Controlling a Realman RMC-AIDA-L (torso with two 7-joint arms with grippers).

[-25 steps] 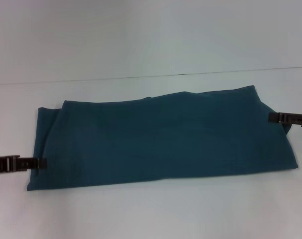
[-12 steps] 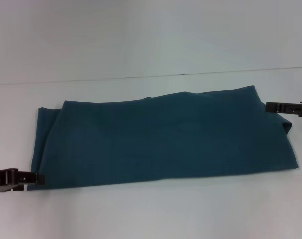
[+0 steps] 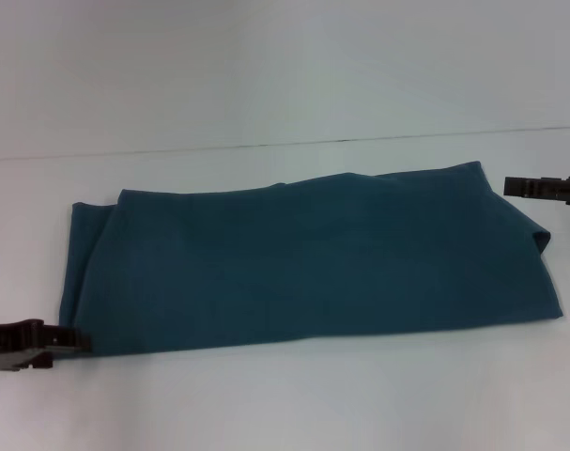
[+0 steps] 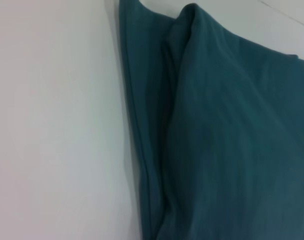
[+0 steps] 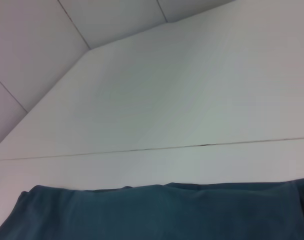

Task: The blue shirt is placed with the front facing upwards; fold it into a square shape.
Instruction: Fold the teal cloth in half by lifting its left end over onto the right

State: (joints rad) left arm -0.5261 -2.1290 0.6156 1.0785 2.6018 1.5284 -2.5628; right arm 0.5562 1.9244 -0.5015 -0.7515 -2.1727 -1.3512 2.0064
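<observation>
The white worktop (image 3: 285,404) fills most of the head view, with a thin dark seam running left to right across its far part. On it lies the blue shirt (image 3: 303,258), folded into a long band that stretches from the left side almost to the right edge of the worktop. No lettering shows on its upper face. Its left end shows stacked layers with a rounded fold line, clear in the left wrist view (image 4: 217,140), where one fold lies over a narrower hemmed strip at the cloth's edge. The right end has a small tucked corner. In the right wrist view the shirt's far edge (image 5: 162,210) lies flat below the seam.

The left pincer (image 3: 78,340) is at the shirt's near-left corner, its tip touching or just beside the cloth edge; whether it is wide or narrow cannot be told. The right pincer (image 3: 508,186) hangs at the shirt's far-right corner, just beside the cloth and seemingly apart from it; its opening cannot be told either.
</observation>
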